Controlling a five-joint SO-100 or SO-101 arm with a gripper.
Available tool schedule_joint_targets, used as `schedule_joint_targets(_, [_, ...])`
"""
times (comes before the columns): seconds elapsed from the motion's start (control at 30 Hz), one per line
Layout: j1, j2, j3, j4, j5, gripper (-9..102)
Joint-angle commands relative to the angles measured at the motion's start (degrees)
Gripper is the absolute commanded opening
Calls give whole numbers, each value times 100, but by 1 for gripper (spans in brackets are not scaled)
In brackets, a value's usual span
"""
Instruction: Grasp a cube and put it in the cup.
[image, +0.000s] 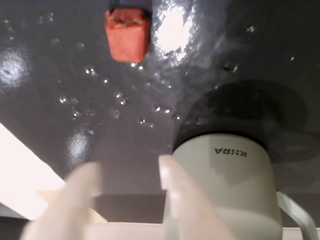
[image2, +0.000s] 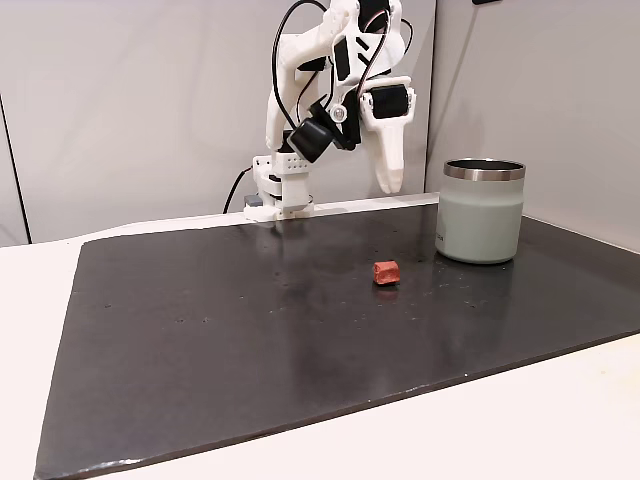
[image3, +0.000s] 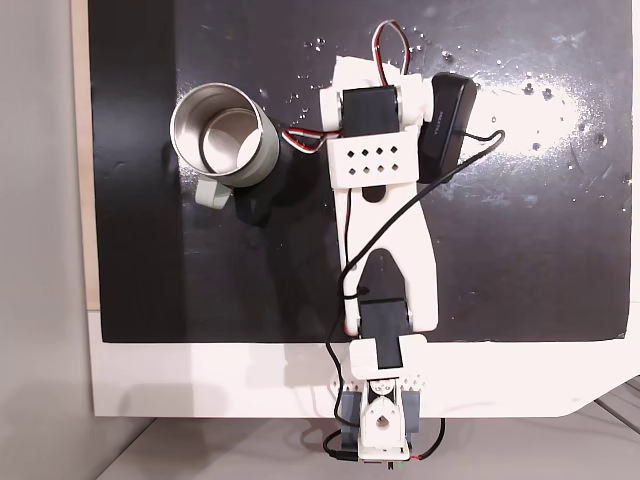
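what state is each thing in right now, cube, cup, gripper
cube: lying loose on the black mat, apart from the cup, not gripped
cup: upright on the mat, open top, nothing seen inside
gripper: raised above the mat, holding nothing; partly open

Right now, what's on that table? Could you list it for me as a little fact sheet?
surface: dark mat on a white table
cube: red-orange cube lying on the mat, nothing touching it
cup: pale green cup with steel rim, upright, right of the cube in the side fixed view
arm: white arm, gripper raised above the mat, holding nothing
jaws: apart in the wrist view
cup contents: none seen from above
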Motion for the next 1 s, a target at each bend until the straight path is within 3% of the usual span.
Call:
schedule_joint_targets(0.0, [97,18,-360,53,9,24])
schedule_joint_targets(0.4, [404,-536,-475,53,53,26])
schedule_joint_targets(0.97, [396,-2224,-2127,598,-26,28])
